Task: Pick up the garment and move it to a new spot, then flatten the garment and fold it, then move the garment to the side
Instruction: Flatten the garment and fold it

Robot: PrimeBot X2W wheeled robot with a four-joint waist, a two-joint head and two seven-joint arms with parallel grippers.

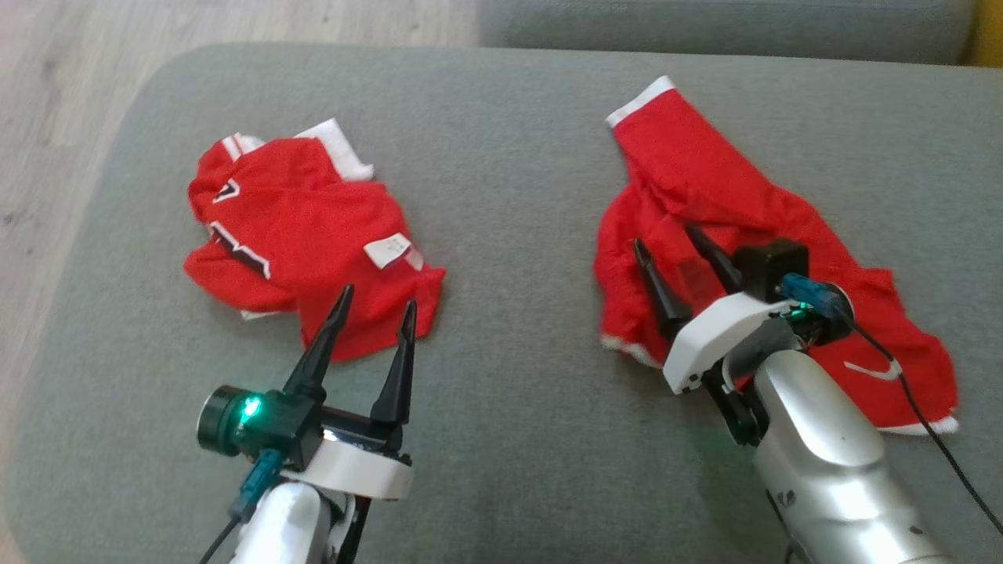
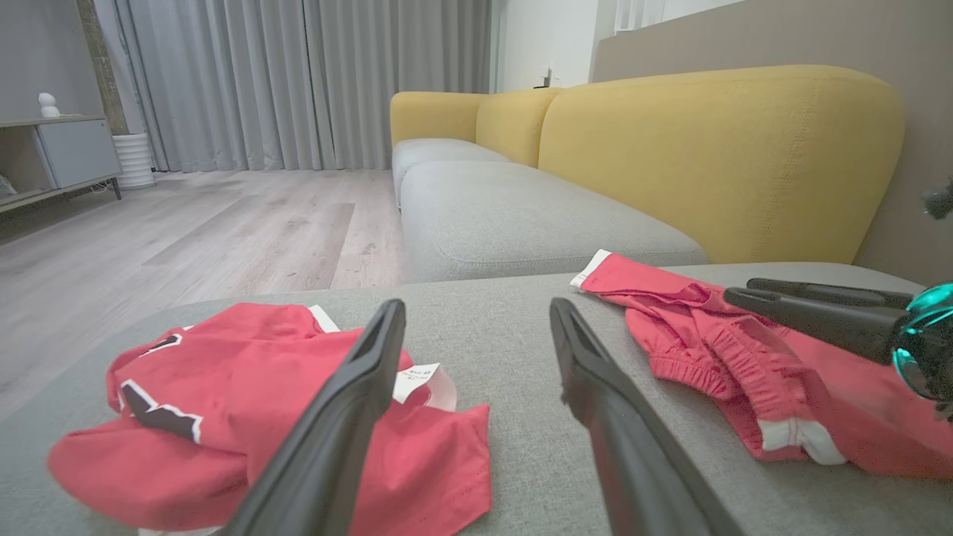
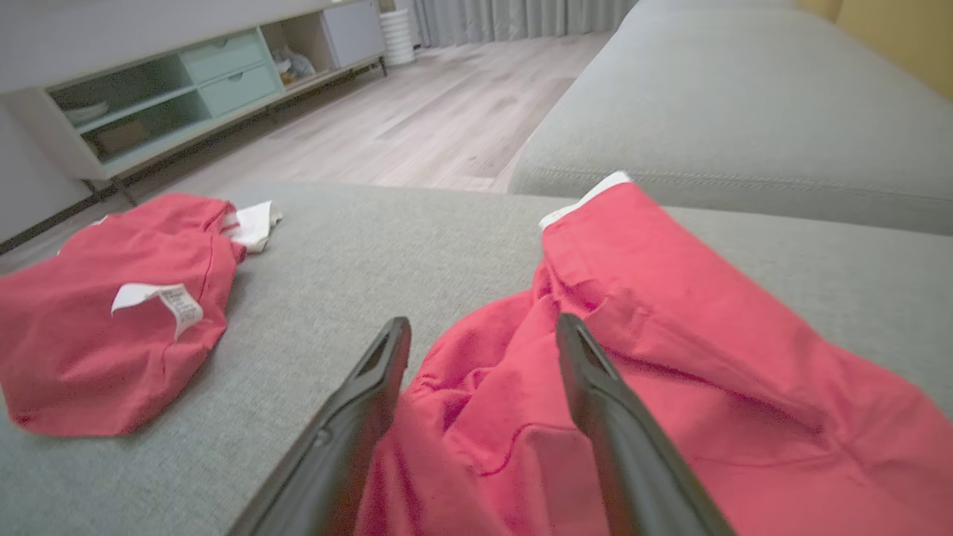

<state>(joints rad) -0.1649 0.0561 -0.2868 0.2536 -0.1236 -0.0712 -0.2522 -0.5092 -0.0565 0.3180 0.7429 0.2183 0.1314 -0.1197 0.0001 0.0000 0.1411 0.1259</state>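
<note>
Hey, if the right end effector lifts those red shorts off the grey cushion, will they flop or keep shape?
Probably floppy: the red shorts lie crumpled in soft folds. Likely light, since the fabric looks thin. They might slip from the right end effector, its fingers look smooth; the gathered waistband looks a firmer pinch.

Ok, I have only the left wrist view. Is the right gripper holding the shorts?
Observer: No. In the right wrist view the right gripper is open, its jaws spread over the shorts, no cloth pinched.
Operator: And where do the shorts end on the right side?
Observer: In the head view they run past the right arm to a white hem, with a white logo near it.
</note>
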